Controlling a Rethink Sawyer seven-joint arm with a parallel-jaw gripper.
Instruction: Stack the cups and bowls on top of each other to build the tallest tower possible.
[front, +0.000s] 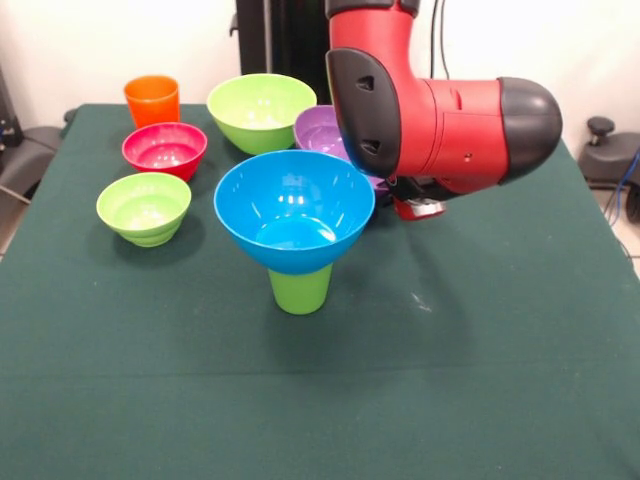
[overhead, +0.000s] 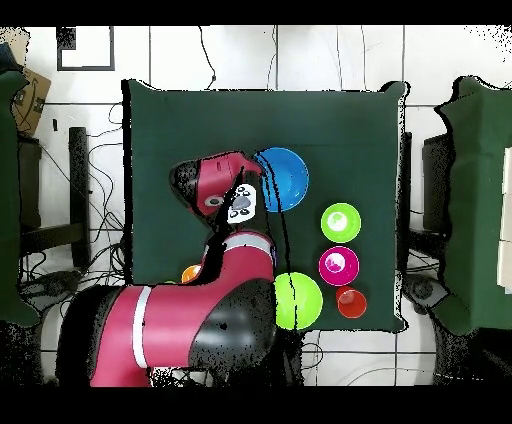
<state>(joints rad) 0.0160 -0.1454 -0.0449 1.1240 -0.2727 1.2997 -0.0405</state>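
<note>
Purple bowl (front: 322, 130) and tool largely hidden behind the arm (front: 430, 120).

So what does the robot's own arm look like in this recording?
The arm has glossy red rounded casings with black end caps and a black panel bearing triangular recesses. From overhead, its lower section shows a white band, and a white control pad sits near the wrist. Dark cables hang behind it. The gripper is hidden below the wrist, apart from a small red part.

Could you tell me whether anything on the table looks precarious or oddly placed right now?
Yes: the large blue bowl sits upright on a much narrower yellow-green cup mid-table, looking top-heavy. The other bowls stand normally.
</note>
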